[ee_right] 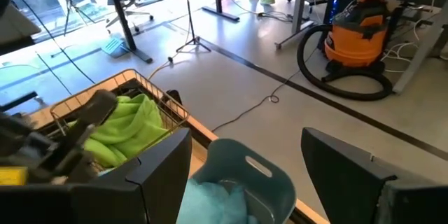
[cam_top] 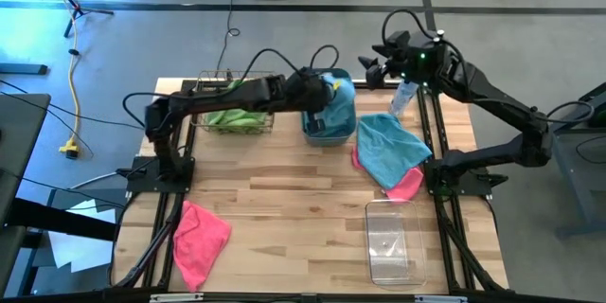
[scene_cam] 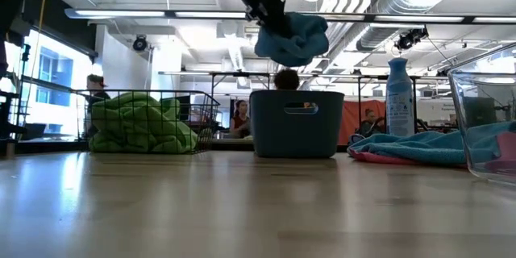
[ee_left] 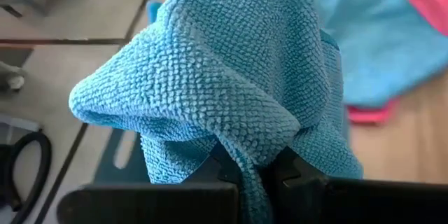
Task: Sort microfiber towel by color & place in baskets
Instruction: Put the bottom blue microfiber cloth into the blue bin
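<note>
- We see the left gripper (ee_left: 255, 175) pinched tight on a light blue towel (ee_left: 217, 77), which it holds in the air directly above the slate-blue tub (scene_cam: 297, 122).
- In the high view that held towel (cam_top: 333, 88) hangs over the tub's (cam_top: 327, 135) opening, at the table's far edge.
- We find lime green towels (cam_top: 232, 114) piled in the wire mesh basket (cam_top: 204, 86), just beside the tub.
- The right gripper (ee_right: 245, 175) hovers above the far edge near the tub, its fingers spread wide with nothing between them.
- Another light blue towel (cam_top: 390, 149) lies on the wooden table (cam_top: 284, 218) atop a pink towel (cam_top: 405, 187), near the spray bottle (cam_top: 402, 98).
- A second pink towel (cam_top: 201, 239) lies at the near left corner, well apart from the clear plastic bin (cam_top: 391, 242).
</note>
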Tool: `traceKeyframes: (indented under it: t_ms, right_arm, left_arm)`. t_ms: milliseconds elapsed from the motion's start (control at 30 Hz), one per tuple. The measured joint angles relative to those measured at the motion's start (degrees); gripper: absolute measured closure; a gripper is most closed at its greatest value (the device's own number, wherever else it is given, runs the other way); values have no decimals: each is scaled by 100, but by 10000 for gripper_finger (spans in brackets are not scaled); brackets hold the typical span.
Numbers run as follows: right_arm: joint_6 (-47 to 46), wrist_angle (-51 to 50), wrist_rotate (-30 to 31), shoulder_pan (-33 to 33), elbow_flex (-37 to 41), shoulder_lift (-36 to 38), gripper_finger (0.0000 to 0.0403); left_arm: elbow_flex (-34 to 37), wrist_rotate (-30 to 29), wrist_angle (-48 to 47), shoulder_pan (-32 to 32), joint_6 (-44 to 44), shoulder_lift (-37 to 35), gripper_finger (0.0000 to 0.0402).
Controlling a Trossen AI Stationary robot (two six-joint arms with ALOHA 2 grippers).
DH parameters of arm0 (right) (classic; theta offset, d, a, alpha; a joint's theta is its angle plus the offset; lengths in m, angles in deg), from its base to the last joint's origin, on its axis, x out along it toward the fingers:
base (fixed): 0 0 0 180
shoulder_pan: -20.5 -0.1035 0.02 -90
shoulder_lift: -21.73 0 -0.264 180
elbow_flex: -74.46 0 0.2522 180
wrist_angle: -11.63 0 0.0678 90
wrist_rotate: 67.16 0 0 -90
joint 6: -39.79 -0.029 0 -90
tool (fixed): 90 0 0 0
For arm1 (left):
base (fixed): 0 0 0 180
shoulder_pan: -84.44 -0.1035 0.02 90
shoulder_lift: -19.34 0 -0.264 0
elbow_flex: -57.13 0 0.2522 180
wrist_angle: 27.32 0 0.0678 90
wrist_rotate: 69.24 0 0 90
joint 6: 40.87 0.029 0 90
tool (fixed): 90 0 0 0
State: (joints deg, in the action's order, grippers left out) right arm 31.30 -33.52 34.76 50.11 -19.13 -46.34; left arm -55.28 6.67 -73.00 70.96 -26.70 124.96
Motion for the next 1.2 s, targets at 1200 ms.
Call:
traceKeyframes:
  t_ms: [1200]
  right_arm:
    - [-817,-45,-61,80,0,-9,137]
  left_arm:
    - [4,2129,366,-1148,1555,1521,402]
